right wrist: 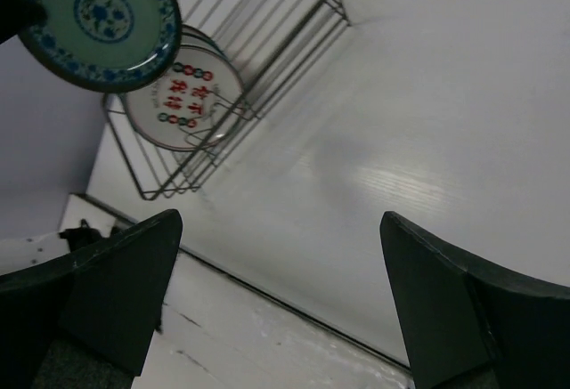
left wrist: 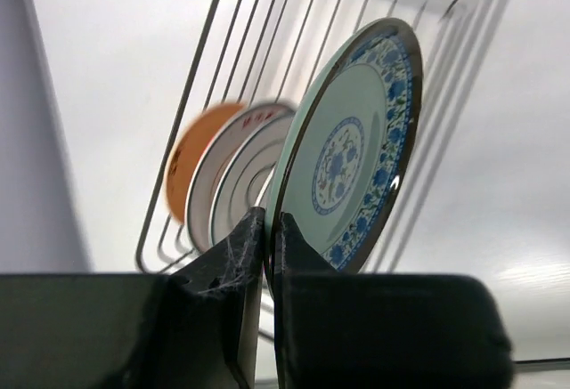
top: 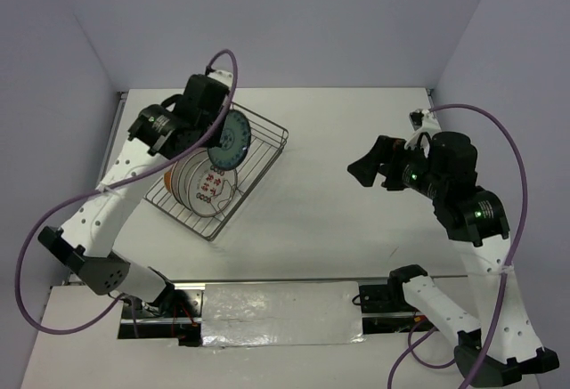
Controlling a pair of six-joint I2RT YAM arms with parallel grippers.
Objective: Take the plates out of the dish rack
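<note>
**While the teal plate (left wrist: 352,149) hangs by its rim**

Since our left hand (left wrist: 270,229) pinches only the plate's lower rim, fingers nearly closed on it, we carry it on edge over the rack (top: 267,129), near the far-left corner of the tabletop (top: 338,229). The other plates (top: 207,184) stand in the wires in front of it, to the left. We judge it stiff, glazed, slick and breakable. It looks light enough for a rim pinch but apt to swivel, so a deeper bite would be safer. Our left arm (top: 107,202) reaches forward, wrist bent over the rack. Our right hand (top: 370,168) hovers spread wide toward the right edge, holding nothing.
</note>
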